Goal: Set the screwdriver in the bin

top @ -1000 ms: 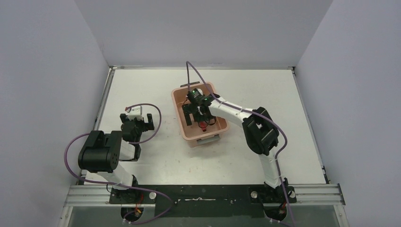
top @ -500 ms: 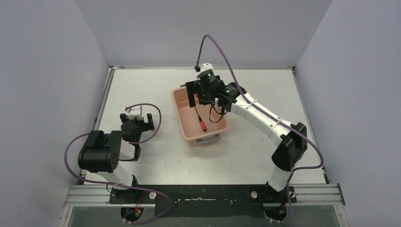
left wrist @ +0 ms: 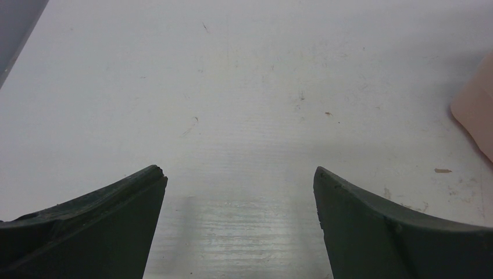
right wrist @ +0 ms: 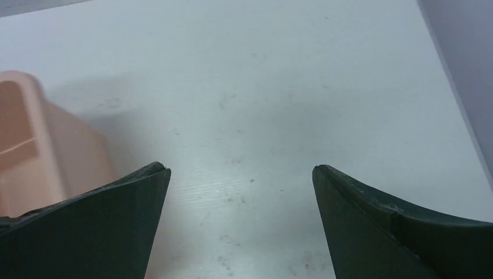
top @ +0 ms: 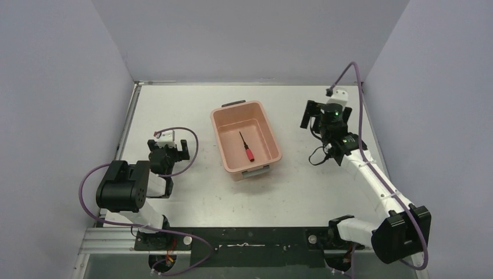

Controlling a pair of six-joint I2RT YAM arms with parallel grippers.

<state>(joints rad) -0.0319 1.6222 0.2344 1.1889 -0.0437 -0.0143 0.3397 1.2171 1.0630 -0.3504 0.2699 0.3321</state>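
The salmon-pink bin (top: 218,139) stands mid-table. The screwdriver (top: 246,147), with a red handle and a thin black shaft, lies on the bin's floor with its handle toward the near end. My right gripper (top: 325,111) is open and empty over bare table to the right of the bin. In the right wrist view the gripper (right wrist: 240,170) shows wide-spread fingers, with the bin's wall (right wrist: 40,157) at the left edge. My left gripper (top: 168,146) is open and empty left of the bin. In the left wrist view the gripper (left wrist: 239,174) is over bare table, with the bin's corner (left wrist: 475,110) at the right edge.
Grey walls enclose the white table (top: 174,104) on the left, back and right. The right wall (right wrist: 465,52) is close to my right gripper. The arms' purple cables loop near each wrist.
My right gripper has let go of the screwdriver, risen out of the bin and swung away to the right. The screwdriver now lies in the bin. The left arm has not moved.
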